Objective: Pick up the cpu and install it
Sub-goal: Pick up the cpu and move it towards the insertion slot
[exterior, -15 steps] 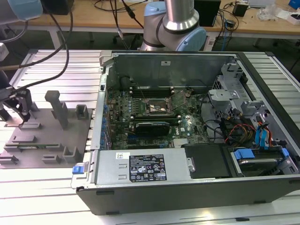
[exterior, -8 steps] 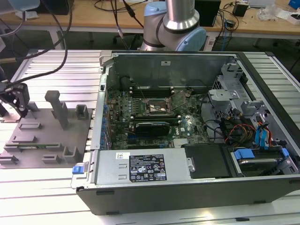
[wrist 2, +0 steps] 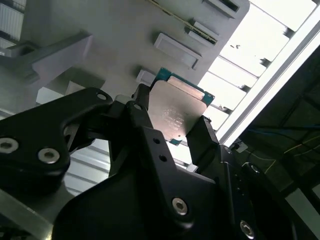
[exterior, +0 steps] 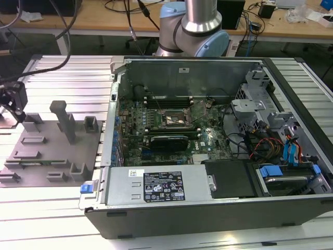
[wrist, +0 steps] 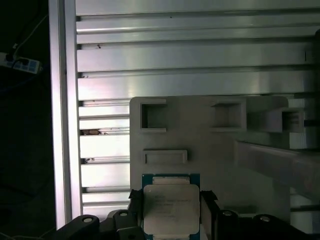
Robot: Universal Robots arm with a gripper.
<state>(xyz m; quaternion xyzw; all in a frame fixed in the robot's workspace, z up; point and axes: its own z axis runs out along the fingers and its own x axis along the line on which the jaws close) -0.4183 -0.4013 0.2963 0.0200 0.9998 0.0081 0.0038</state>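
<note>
My hand point(wrist: 171, 201) is clamped on the cpu point(wrist: 171, 209), one finger pressed to each side, over the grey fixture plate point(wrist: 215, 150) near the table's point(wrist: 175, 55) edge. Those fingers hide the chip's flanks, its near edge is cut off, and I can't tell whether it touches the plate.

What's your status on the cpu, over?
Gripper shut on the cpu, fingers on opposite edges. Cpu over the grey fixture plate, away from the motherboard socket. No obstruction seen around it.
</note>
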